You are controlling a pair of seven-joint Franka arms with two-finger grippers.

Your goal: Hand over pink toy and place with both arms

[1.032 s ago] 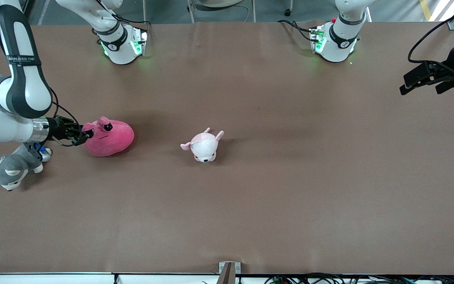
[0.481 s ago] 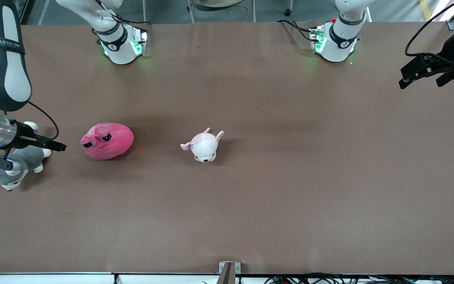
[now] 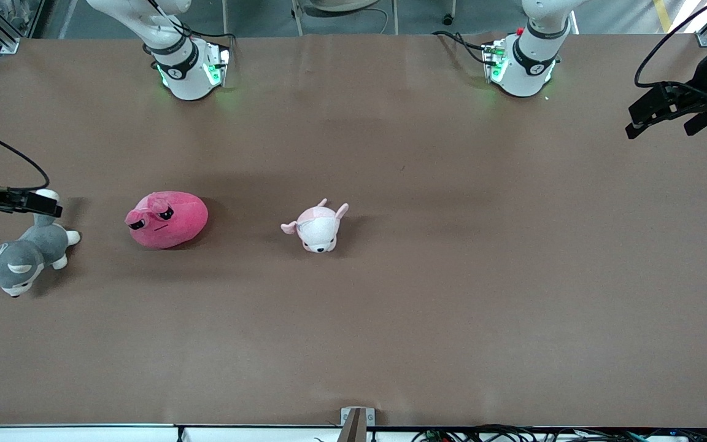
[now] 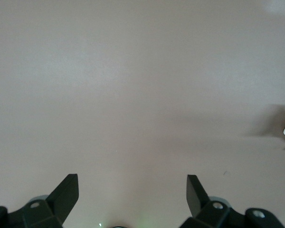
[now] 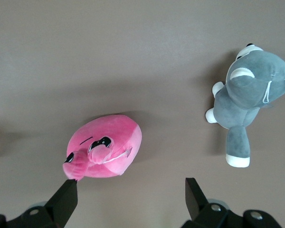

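Since the earlier frames the right pincer (image 3: 46, 205) has been drawn off the pink toy (image 3: 166, 219) toward the right arm's end of the worktop (image 3: 427, 294), and is now seen over the gray plush dog (image 3: 19, 259). One second ago its fingers were closed on the toy's edge; the toy has since been released and has settled flat. In the right wrist view the jaws are spread wide, with nothing between them, and the pink toy (image 5: 104, 147) and the gray plush dog (image 5: 249, 95) both lie on the worktop below.

The pink toy is located on the worktop toward the right arm's end, well apart from the pale pink-and-white puppy plush (image 3: 318, 226) near the middle.

The left pincer (image 3: 666, 110) is held over the left arm's end of the worktop, slightly shifted from its earlier position. Its jaws are shown wide and empty in the left wrist view, and the arm is judged to be waiting.

It is judged that the placement has been made and the right arm is being withdrawn.

No brand, label or writing can be read in the current frames.
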